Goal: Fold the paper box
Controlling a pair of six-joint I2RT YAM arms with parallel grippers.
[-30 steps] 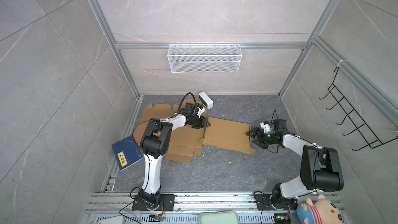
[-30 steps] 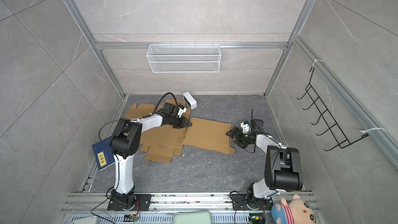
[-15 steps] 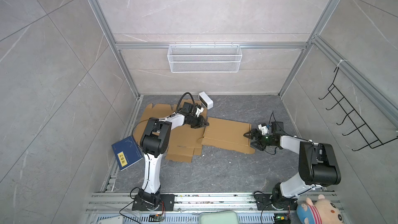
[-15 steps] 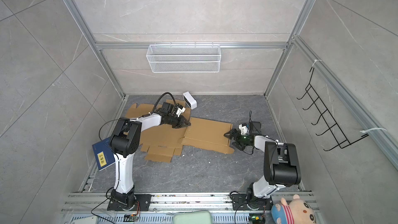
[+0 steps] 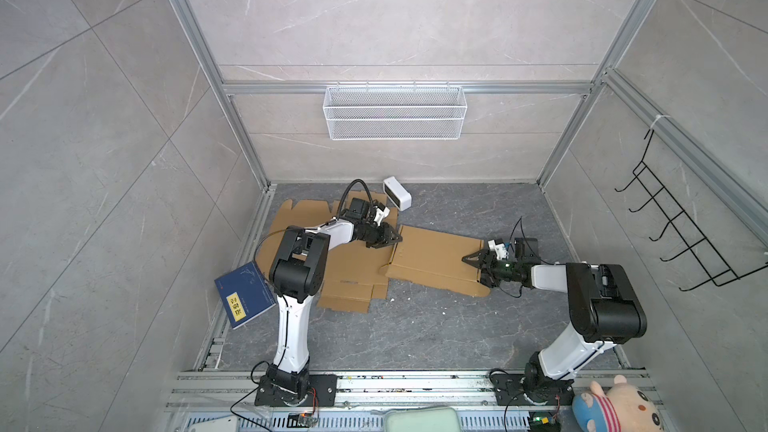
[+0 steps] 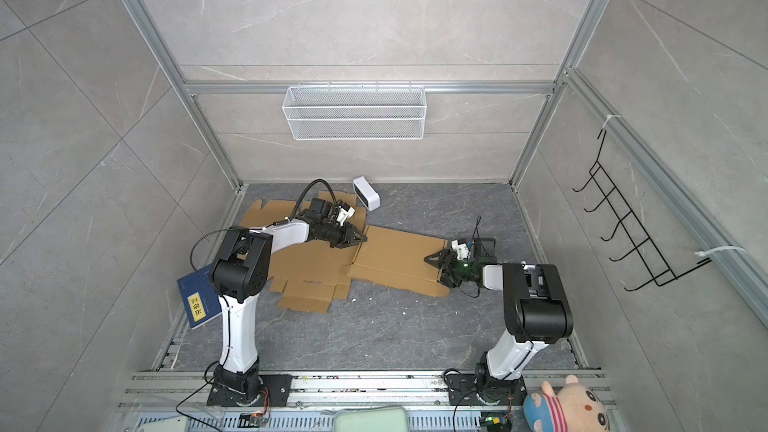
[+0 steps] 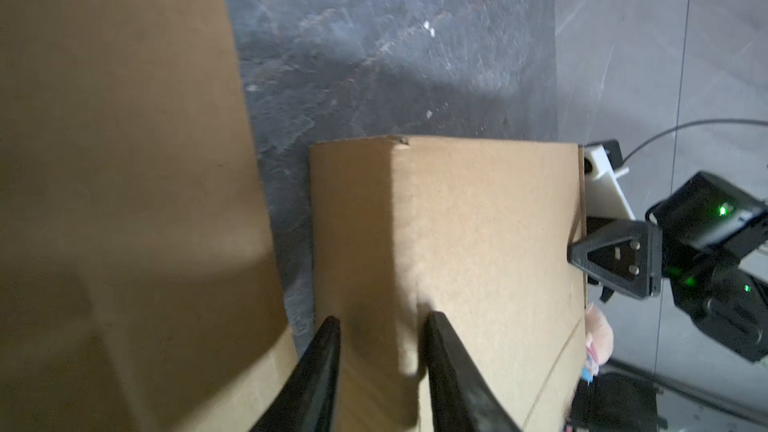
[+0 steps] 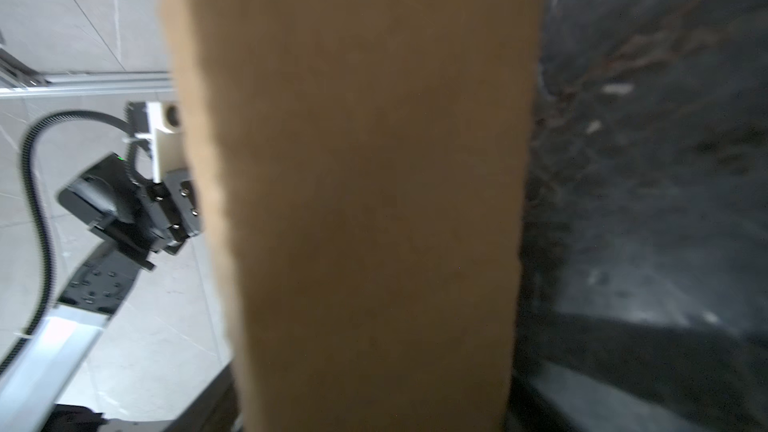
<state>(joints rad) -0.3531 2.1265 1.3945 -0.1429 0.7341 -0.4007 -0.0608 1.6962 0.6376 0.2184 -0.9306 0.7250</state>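
Early stage, we'd say. The paper box [image 5: 415, 251] is a brown cardboard blank lying mostly flat on the grey tabletop [image 5: 415, 334], mid-scene between the two arms. Both top views show end walls already upright on the right-hand panel, giving it a shallow box shape. Its right-hand panel [image 5: 440, 268] looks a bit lifted, with a shadow under its near edge. In the left wrist view that panel shows one lengthwise crease, lit on one side and shaded on the other, so a sharp fold, near a right angle. More flat cardboard [image 5: 345, 280] spreads under the left arm. Whether it is one piece with the panel or a second sheet, we cannot tell.

The left claw [image 5: 395, 238] sits at the panel's left end with its jaws apart. Its fingers [image 7: 324, 351] lie over the cardboard face with a clear gap between them, clamped on nothing. The right claw [image 5: 473, 270] is at the panel's opposite end, jaws apart and straddling that edge, and we see no pinch on it. The right wrist view is mostly blurred cardboard up close, with the left arm and its claw visible beyond.

Left to do, by our judgement: most of it. Bend along the other creases, stand the other sides up, tuck the flaps, close. A blue book [image 5: 245, 299] and a white device [image 5: 397, 197] lie nearby, out of play.
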